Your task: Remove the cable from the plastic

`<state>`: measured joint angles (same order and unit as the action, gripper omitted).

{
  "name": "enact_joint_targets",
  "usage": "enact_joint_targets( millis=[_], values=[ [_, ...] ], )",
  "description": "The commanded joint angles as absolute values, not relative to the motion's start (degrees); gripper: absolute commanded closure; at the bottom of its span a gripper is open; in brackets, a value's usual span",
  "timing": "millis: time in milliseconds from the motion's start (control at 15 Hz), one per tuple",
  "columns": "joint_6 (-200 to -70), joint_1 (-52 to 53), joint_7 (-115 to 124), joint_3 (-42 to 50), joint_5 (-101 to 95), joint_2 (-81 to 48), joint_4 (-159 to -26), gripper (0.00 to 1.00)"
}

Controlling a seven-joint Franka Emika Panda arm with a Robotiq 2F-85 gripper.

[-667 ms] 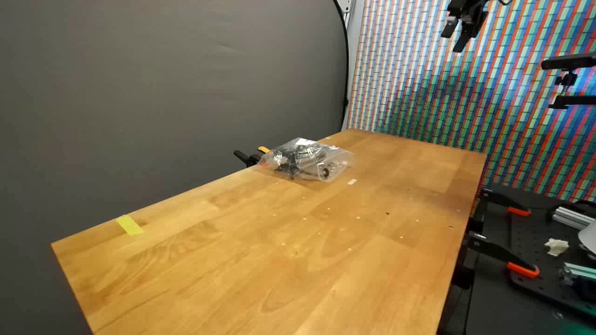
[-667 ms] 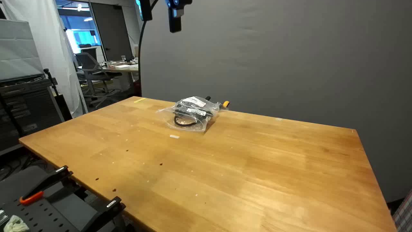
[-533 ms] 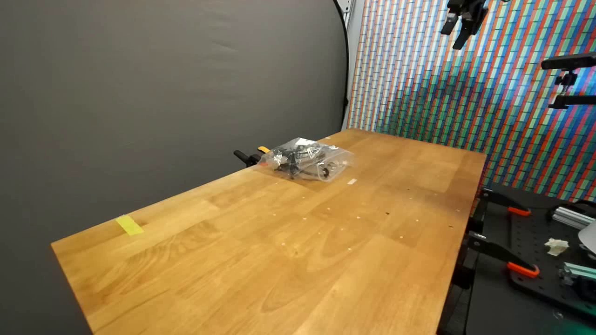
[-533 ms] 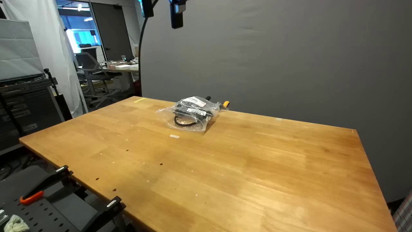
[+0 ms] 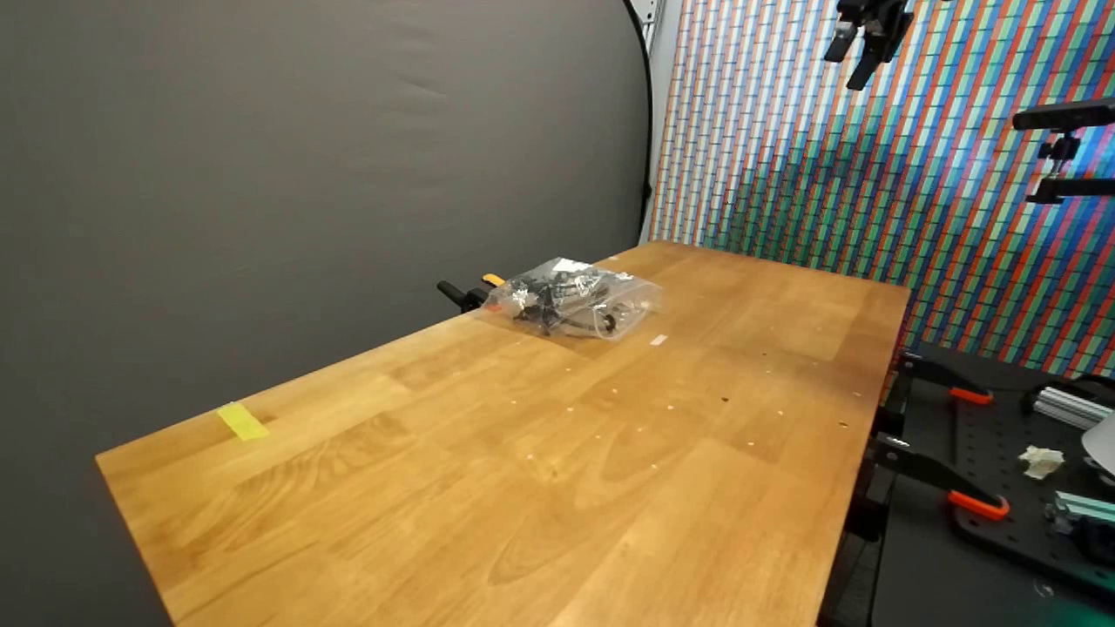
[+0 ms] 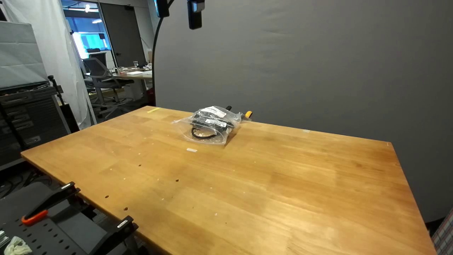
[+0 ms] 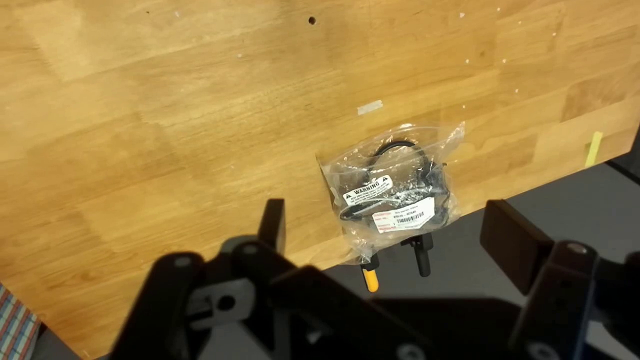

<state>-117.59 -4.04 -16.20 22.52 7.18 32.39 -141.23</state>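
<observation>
Evidently the reach is all to come: the tool [image 7: 390, 231] hangs high above the bench [image 7: 150, 150], well apart from the bag [image 7: 400, 167], its fingers [image 7: 271, 225] spread wide with nothing gripped. Inside that bag lies the cable [image 7: 431, 175], dark and looped, on the bench just beside the edge where a yellow handle [image 7: 370, 280] and a black handle [image 7: 422, 261] stick out. What the next move turns on is how these line up. In the wrist view the bag shows between the fingertips, yet both exterior views put it well below and somewhat to the side of the tool, so the approach probably wants a slanting descent rather than a straight drop. The bag's narrowed end points toward the yellow handle, its wide end toward a white strip [image 7: 370, 107], and that axis runs roughly across the line joining the fingers; closing there would likely pinch the bag's flanks, with the cable's loop nearest the wide end. Which end is the mouth cannot be made out. With one arm only, nothing steadies the bag, and it may well slide along with the cable.
</observation>
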Motion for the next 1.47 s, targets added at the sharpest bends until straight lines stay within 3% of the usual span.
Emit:
enact_joint_targets(
  millis=[0, 467, 1400],
  values=[
    [-117.3, -6.0, -17.1, 20.9, 8.3, 31.9, -141.1, 0.00],
    [-123.9, -6.2, -16.3, 19.0, 7.6, 28.7, -145.5, 0.00],
    [-145.8, -3.4, -11.3, 9.4, 12.3, 0.4, -145.7, 0.00]
  ],
)
